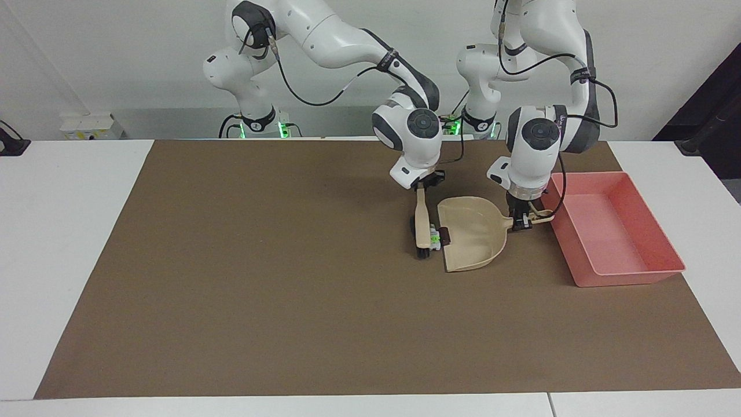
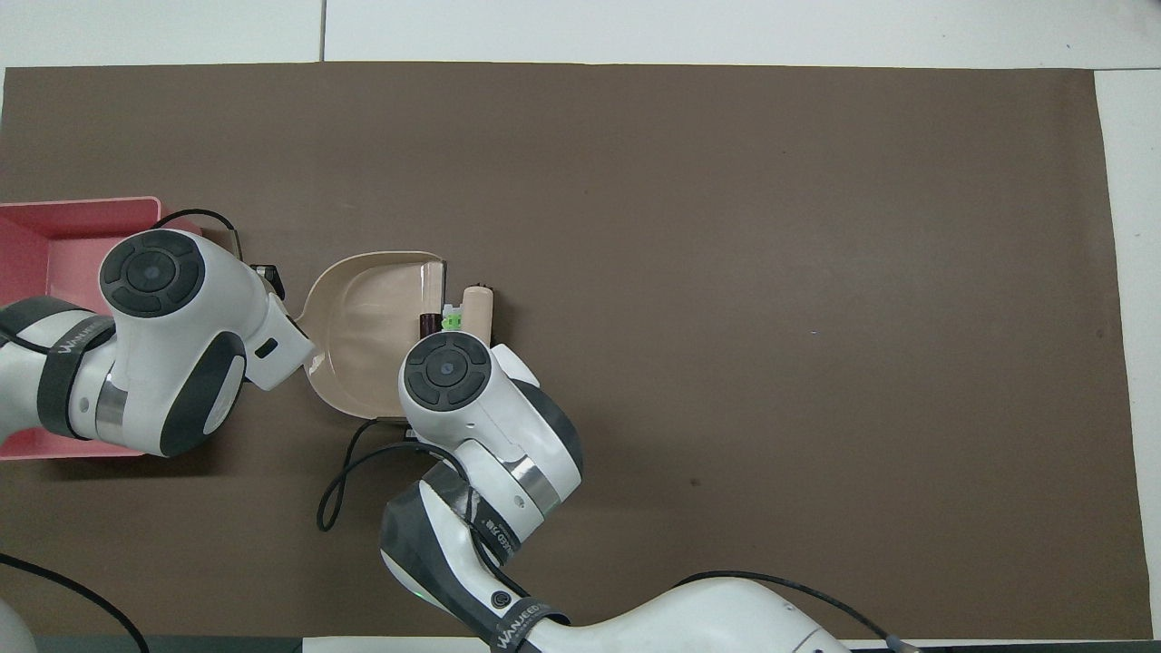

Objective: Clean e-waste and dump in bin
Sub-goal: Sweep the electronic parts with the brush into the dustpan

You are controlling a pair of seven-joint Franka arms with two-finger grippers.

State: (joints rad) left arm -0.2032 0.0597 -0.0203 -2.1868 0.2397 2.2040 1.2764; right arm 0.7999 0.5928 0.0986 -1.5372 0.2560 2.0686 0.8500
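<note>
My right gripper (image 1: 426, 186) is clamped on the top of the beige brush (image 1: 422, 223) handle, holding the brush at a low slant with its black bristles down on the brown mat (image 1: 260, 278), just beside the open lip of the dustpan (image 1: 472, 240). The e-waste sits squeezed between the brush and that lip: the white block with a green mark (image 1: 433, 237) touches the brush, and the black chip (image 1: 444, 236) lies right at the dustpan's edge, on the lip or just against it, I cannot tell which. My left gripper (image 1: 524, 221) is closed on the dustpan's handle, holding the pan flat on the mat with its mouth turned toward the right arm's end of the table. The pink bin (image 1: 613, 231) stands just beside that handle, at the left arm's end of the mat near the table edge. From overhead my right wrist covers most of the brush, leaving only its bristle end (image 2: 477, 308), the green mark (image 2: 453, 317) and the chip (image 2: 427, 320) showing at the dustpan's (image 2: 363, 326) mouth, with the bin (image 2: 54, 227) half hidden under my left arm.
</note>
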